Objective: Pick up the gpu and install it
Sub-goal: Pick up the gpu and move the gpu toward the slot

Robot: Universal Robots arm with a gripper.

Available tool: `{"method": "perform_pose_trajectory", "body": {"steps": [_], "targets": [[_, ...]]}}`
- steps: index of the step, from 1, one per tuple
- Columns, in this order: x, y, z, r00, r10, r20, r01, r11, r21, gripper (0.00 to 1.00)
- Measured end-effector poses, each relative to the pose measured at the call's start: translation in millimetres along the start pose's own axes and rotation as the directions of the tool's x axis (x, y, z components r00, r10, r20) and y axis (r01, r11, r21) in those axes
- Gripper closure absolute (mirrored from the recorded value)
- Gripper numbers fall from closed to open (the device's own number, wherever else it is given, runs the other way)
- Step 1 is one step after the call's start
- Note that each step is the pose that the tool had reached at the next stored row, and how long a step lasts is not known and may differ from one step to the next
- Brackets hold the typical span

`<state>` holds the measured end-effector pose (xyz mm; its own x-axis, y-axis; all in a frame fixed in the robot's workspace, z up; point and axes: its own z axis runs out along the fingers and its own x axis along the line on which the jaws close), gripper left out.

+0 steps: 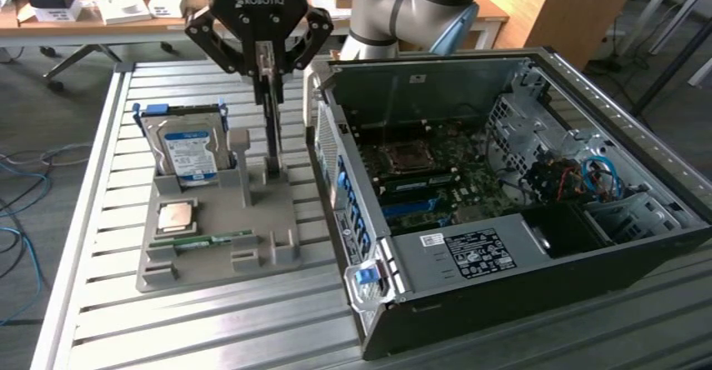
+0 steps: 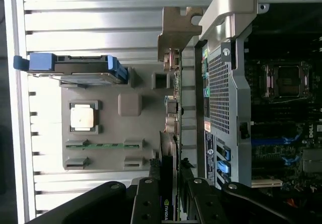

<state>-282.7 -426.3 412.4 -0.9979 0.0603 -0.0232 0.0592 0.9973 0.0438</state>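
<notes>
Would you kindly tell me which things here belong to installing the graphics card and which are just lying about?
For the job: graphics card, standing on edge; gripper, closed on its top edge; open computer case.

Lying about: hard drive, processor and memory stick, all on the grey tray.

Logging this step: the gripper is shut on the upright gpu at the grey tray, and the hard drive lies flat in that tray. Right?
Not quite. The hard drive does not lie flat: it stands on edge in the grey tray, as the exterior view shows. The rest holds: the gripper is shut on the upright gpu at that tray.
</notes>
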Motion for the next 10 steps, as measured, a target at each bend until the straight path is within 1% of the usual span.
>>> {"method": "perform_pose_trajectory", "body": {"steps": [4,10], "targets": [[-0.1,0.2,-4.8,1.0000,0.000,0.0002,0.000,1.0000,-0.0002,0.74],[-0.1,0.2,-4.9,1.0000,0.000,0.0001,0.000,1.0000,0.0000,0.74]]}}
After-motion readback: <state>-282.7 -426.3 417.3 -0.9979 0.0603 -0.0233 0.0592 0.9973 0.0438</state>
